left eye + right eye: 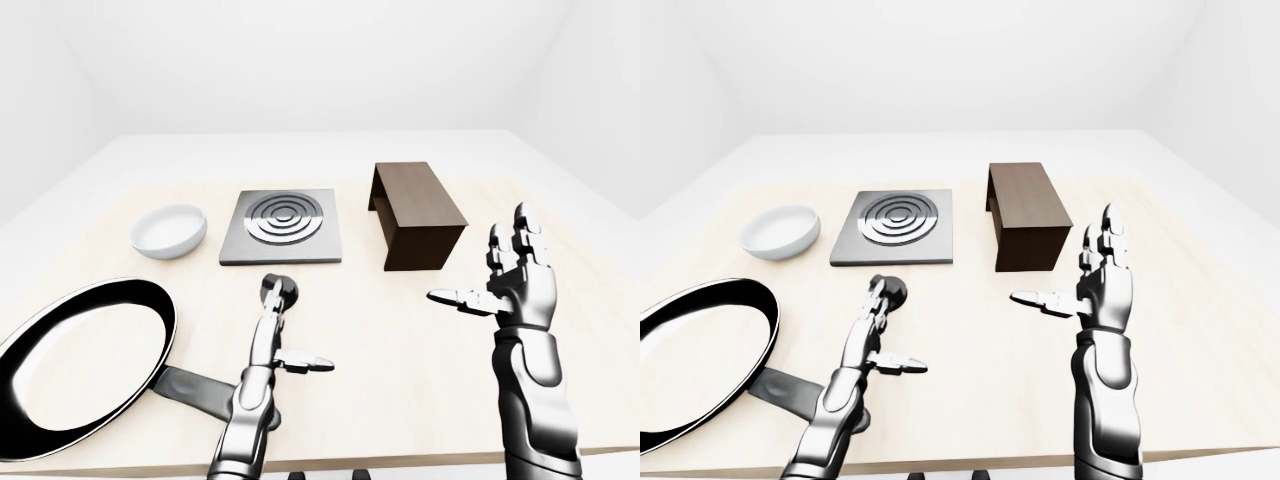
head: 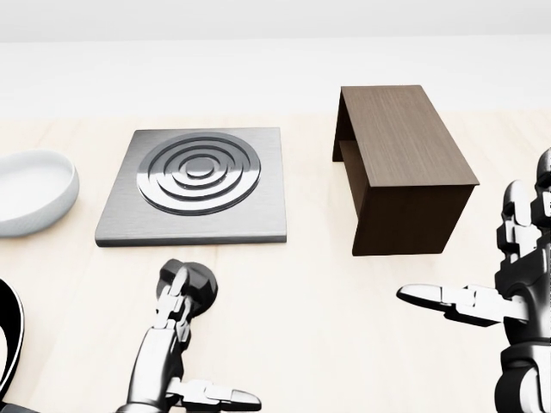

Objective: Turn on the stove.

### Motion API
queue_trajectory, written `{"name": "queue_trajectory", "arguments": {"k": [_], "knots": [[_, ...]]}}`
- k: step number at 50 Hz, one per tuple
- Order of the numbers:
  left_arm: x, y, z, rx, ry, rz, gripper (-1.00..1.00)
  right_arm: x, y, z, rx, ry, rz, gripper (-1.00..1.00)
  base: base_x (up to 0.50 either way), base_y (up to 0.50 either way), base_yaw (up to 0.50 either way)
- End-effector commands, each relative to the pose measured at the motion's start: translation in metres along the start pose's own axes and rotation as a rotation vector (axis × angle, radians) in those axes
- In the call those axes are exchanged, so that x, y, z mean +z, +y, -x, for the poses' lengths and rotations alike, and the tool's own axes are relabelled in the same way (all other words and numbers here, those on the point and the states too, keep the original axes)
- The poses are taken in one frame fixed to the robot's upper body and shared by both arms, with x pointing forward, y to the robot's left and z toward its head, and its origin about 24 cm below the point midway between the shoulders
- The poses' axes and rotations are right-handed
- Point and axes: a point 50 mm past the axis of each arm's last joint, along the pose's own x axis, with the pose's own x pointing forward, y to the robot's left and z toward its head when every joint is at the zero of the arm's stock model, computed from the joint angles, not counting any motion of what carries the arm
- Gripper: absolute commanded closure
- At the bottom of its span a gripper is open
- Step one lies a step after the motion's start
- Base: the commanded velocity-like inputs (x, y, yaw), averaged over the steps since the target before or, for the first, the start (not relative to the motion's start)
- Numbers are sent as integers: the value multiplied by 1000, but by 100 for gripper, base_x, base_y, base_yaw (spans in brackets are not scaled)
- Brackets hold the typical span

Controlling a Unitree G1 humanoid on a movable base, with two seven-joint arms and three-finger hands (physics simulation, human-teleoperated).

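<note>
The stove [image 2: 196,186] is a flat grey metal plate with concentric burner rings, lying on the wooden table at centre left. Its dark round knob [image 2: 198,284] sits on the table just below the plate. My left hand [image 2: 175,297] is open; its extended fingertips [image 2: 176,282] rest on the knob, and its thumb sticks out to the right. My right hand [image 2: 508,258] is open and empty, palm facing left, raised above the table at the right, below and right of the brown box.
A dark brown wooden box-shaped stand [image 2: 400,168] stands right of the stove. A white bowl [image 1: 169,230] lies left of it. A large black frying pan [image 1: 75,360] lies at lower left, its handle [image 1: 195,390] pointing towards my left arm.
</note>
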Motion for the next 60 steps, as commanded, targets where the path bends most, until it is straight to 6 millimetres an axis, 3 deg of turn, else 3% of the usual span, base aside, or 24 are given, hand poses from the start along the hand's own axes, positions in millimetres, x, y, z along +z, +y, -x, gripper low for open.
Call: {"name": "queue_trajectory", "arguments": {"k": [1,12,24,36,43,46,48,52,53,60], "knots": [[6,-22,11,-71,-32,-3,-100,-2,1,1,4,11,3,-100,0,0,0],[13,-23,3,-74,-60,-12,-100,-2,1,0,6,10,2,-100,0,0,0],[-6,4,-60,20,149,-36,-100,-2,2,1,9,7,-1,-100,0,0,0],[5,5,-71,16,129,-32,-100,-6,3,1,13,26,2,-100,0,0,0],[27,3,-64,-2,2,-6,-100,-8,3,1,13,33,2,-100,0,0,0],[66,-2,-44,-29,-207,9,-100,-7,3,1,15,31,2,-100,0,0,0],[80,-6,-30,-45,-238,15,-100,-7,3,1,15,30,2,-100,0,0,0],[129,-14,15,-83,-457,29,-100,-5,4,2,17,23,1,-100,0,0,0],[134,-14,20,-82,-481,28,-100,-6,4,2,16,24,1,-100,0,0,0],[109,-5,17,-22,-373,13,-100,-5,4,2,17,24,0,-100,0,0,0]]}}
